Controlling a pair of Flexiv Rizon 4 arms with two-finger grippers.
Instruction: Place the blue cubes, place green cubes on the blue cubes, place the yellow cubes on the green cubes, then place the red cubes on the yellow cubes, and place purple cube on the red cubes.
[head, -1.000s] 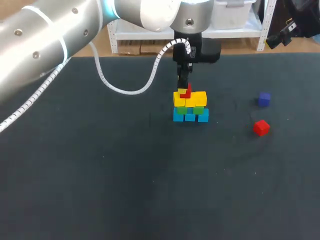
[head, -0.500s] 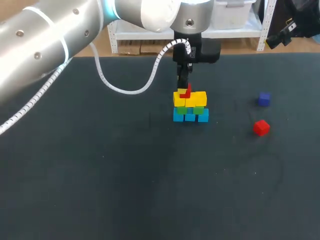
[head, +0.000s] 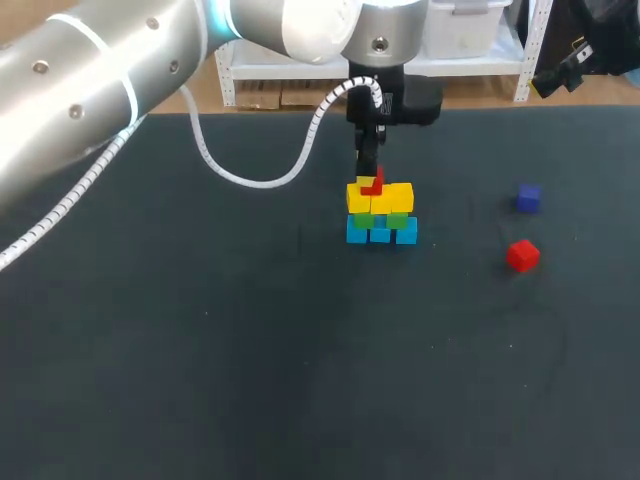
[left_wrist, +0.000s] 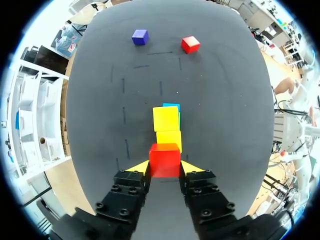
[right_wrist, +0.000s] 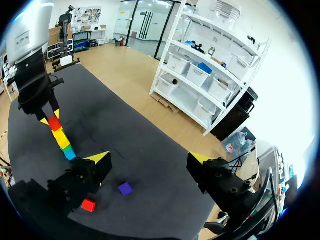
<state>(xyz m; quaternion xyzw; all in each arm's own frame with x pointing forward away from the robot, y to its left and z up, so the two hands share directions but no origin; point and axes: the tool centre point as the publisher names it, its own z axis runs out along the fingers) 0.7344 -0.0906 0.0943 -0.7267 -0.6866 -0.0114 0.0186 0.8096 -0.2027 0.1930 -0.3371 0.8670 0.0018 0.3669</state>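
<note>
One red cube (left_wrist: 164, 156) clamped in my left gripper (left_wrist: 164, 168), over the yellow cubes (left_wrist: 165, 119).
Settle it square, then release gently; my right gripper (right_wrist: 150, 160) hangs wide, empty.

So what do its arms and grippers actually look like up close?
The left arm is a thick silvery tube with round bolts, a glowing blue ring and a white coiled cable alongside. The left gripper and right gripper are black, blocky, with wedge-shaped yellow tips.

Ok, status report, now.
Left gripper shut on red cube, over yellow cubes. Right gripper open, holding nothing. Second red cube, purple cube loose aside, nothing blocking.
</note>
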